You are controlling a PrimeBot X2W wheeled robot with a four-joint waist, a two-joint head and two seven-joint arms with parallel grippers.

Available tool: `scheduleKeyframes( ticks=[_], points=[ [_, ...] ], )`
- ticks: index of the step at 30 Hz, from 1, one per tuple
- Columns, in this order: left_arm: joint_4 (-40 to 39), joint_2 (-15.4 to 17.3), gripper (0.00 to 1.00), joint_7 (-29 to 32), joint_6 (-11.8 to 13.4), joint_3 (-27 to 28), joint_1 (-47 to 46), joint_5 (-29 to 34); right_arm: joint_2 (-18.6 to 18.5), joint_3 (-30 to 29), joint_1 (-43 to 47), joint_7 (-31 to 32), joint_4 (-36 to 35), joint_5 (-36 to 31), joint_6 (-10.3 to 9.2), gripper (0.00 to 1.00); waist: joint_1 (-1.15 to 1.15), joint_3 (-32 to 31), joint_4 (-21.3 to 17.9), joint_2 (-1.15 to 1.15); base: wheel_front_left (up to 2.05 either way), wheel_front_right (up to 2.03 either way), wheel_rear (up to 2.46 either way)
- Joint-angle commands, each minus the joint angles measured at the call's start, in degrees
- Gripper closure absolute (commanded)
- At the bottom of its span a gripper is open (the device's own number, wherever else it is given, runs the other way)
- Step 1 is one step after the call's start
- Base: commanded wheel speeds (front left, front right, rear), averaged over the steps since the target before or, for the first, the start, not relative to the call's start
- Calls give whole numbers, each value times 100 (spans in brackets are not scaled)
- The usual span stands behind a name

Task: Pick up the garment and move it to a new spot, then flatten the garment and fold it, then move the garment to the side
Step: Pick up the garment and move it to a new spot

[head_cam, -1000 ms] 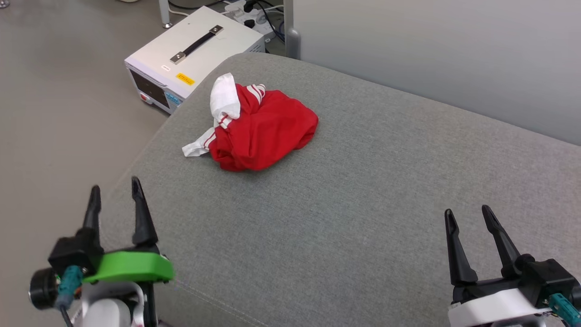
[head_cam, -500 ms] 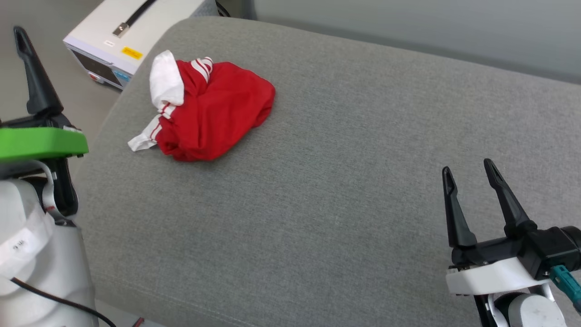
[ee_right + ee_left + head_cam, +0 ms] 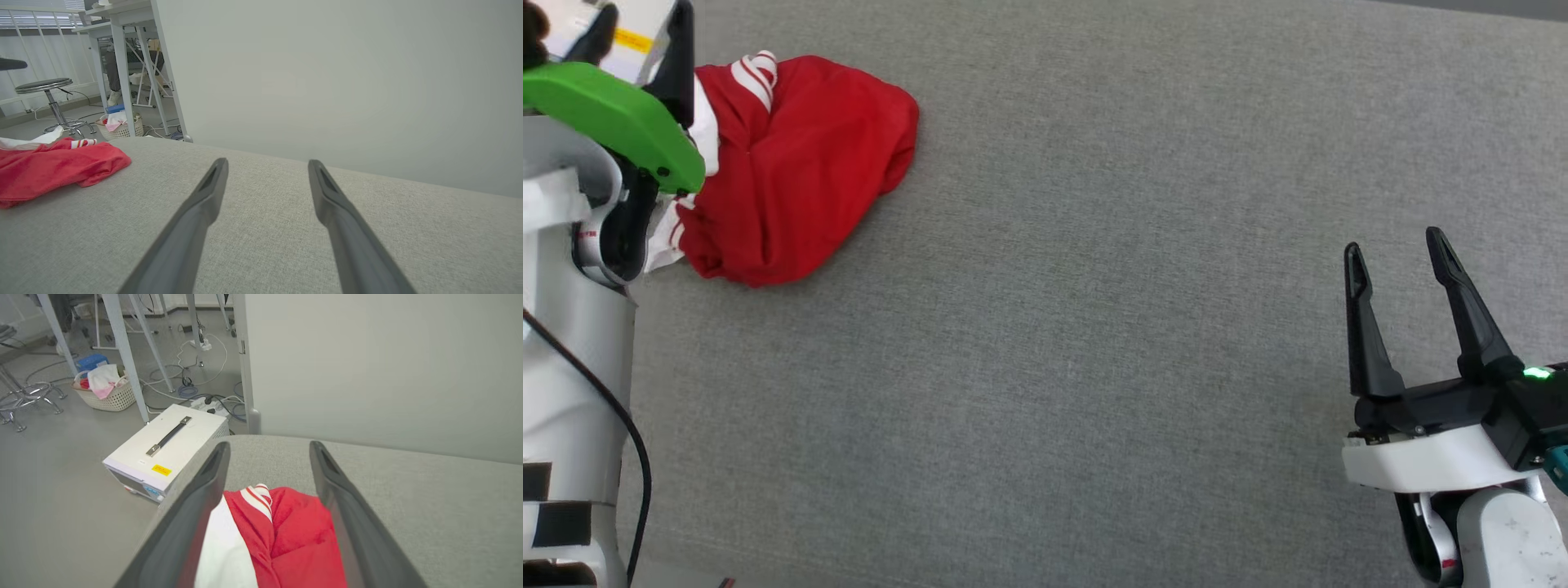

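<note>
The garment [image 3: 792, 163] is a crumpled red heap with a white sleeve and red-white striped trim, lying at the upper left of the grey cushion [image 3: 1094, 343]. My left gripper [image 3: 644, 10] hangs open over the garment's white left part. In the left wrist view the garment [image 3: 294, 535] shows between and below the spread fingers of the left gripper [image 3: 269, 446], apart from them. My right gripper [image 3: 1394, 241] stands open and empty over bare cushion at the lower right, far from the garment. From the right gripper [image 3: 267, 161] the garment [image 3: 53, 167] lies far off to the left.
A white box with a black handle [image 3: 167, 445] sits on the floor just past the cushion's left end. A pale wall panel [image 3: 367, 367] runs behind the cushion. Table legs, cables, a laundry basket [image 3: 108, 394] and a stool [image 3: 45, 87] stand on the floor beyond.
The head camera has tipped down and closer, shifting the whole picture. My left arm has reached forward and now hangs over the garment's left side. The garment lies as before.
</note>
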Motion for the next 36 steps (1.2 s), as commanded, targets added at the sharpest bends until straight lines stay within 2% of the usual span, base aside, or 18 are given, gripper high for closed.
scheduleKeyframes(
  ticks=[1,5,9,12,17,24,25,26,27,36],
  points=[
    [129,100,0,381,-14,-202,-139,-245,-31,-4,-108,-35,-44,-25,-4,0,-1,230,-227,0,0,0,0],
    [429,356,0,1538,-14,-822,-346,-790,-41,-24,-173,-35,-66,-27,-4,0,-1,342,-328,0,0,0,0],
    [639,679,0,2474,-15,-1459,-452,-980,-41,-39,-229,-35,-87,-23,-4,0,-1,455,-420,0,0,0,0],
    [882,700,0,2813,-15,-1571,-511,-1201,-36,-46,-270,-35,-86,-11,-4,0,-1,518,-485,0,0,0,0],
    [1137,772,0,3378,-15,-2054,-391,-1373,-23,-93,-338,-35,-84,4,-4,0,-1,592,-572,0,0,0,0],
    [1347,733,0,3487,-15,-2546,-120,-1632,-11,-100,-399,-35,-50,25,-4,0,-1,598,-652,0,0,0,0],
    [1349,722,29,3453,-15,-2616,-111,-1676,-9,-108,-392,-35,-45,28,-4,0,-1,583,-650,0,0,0,0],
    [1328,717,95,3408,-15,-2698,-113,-1717,-7,-120,-379,-35,-35,29,-4,0,-1,560,-638,0,0,0,0],
    [1288,740,100,3363,-15,-2782,-125,-1732,-4,-126,-368,-35,-24,28,-4,0,-1,535,-629,0,0,0,0],
    [800,1240,100,2314,-15,-3314,-567,-1682,26,-267,-141,-35,60,106,-4,0,-1,-67,-502,0,0,0,0]
  ],
)
